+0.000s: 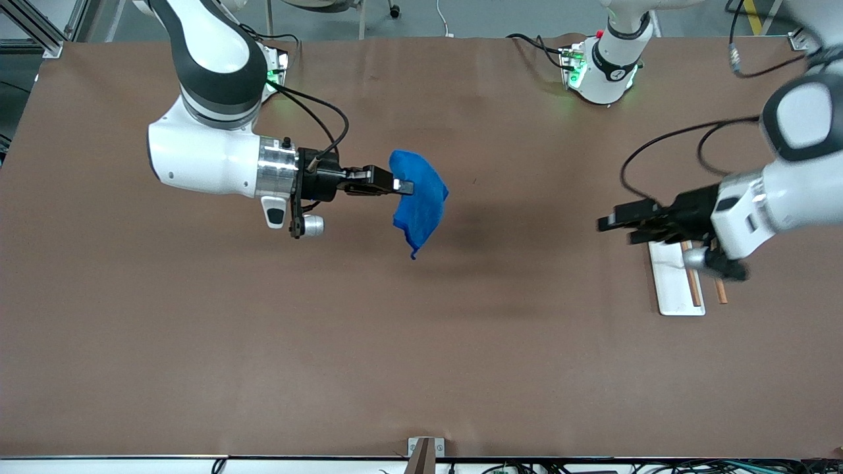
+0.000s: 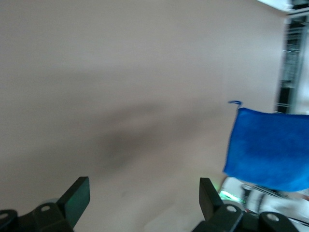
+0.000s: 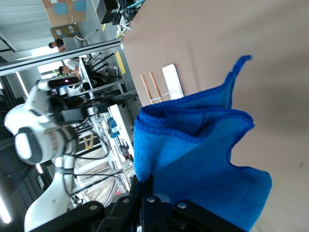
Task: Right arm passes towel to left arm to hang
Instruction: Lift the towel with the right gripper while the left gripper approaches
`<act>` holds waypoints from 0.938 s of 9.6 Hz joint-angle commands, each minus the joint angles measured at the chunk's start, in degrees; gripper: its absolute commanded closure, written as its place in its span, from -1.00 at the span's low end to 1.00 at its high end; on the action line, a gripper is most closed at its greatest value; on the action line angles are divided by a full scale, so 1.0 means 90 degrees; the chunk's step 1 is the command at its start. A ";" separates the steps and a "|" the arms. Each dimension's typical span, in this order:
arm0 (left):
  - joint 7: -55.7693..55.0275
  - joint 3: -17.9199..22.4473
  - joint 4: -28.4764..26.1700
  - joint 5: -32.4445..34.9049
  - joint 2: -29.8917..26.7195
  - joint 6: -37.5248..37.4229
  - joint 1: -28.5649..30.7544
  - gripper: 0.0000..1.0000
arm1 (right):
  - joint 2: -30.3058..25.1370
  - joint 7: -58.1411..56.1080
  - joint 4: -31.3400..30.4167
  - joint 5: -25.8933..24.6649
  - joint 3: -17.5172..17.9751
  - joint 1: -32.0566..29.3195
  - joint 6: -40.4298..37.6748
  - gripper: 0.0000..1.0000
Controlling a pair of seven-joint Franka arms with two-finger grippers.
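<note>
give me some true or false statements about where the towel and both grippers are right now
1. The right gripper is shut on the blue towel. True.
2. The towel lies flat on the table. False: it hangs in the air from the right gripper, with its thread loop dangling at a corner.
3. The left gripper is open and holds nothing. True: the left wrist view shows its fingers spread apart.
4. The left gripper already touches the towel. False: bare table shows between them.
5. A white rack with wooden rods stands toward the left arm's end of the table. True.
</note>
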 commanded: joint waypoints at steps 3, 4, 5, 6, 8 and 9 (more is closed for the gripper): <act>0.1744 -0.0183 -0.0732 -0.2813 0.0740 0.0030 -0.0019 -1.00 | 0.0206 -0.0006 0.0297 0.0731 0.0057 0.0290 0.0408 1.00; 0.1823 -0.0349 -0.0850 -0.3196 0.0837 -0.0076 0.0020 -1.00 | 0.0206 -0.0006 0.0308 0.0741 0.0057 0.0290 0.0408 1.00; 0.1834 -0.0389 -0.0890 -0.3577 0.1002 -0.0464 0.0020 -1.00 | 0.0215 -0.0006 0.0366 0.0741 0.0057 0.0290 0.0408 1.00; 0.1940 -0.0390 -0.0900 -0.3938 0.1216 -0.0990 0.0039 -1.00 | 0.0312 -0.0006 0.0415 0.0751 0.0057 0.0319 0.0456 1.00; 0.2378 -0.0399 -0.1094 -0.4584 0.1539 -0.1734 0.0059 -1.00 | 0.0430 -0.0006 0.0600 0.0974 0.0057 0.0504 0.0768 1.00; 0.2796 -0.0399 -0.1202 -0.4635 0.1734 -0.1795 0.0001 -1.00 | 0.0488 -0.0006 0.0649 0.1034 0.0057 0.0563 0.0837 1.00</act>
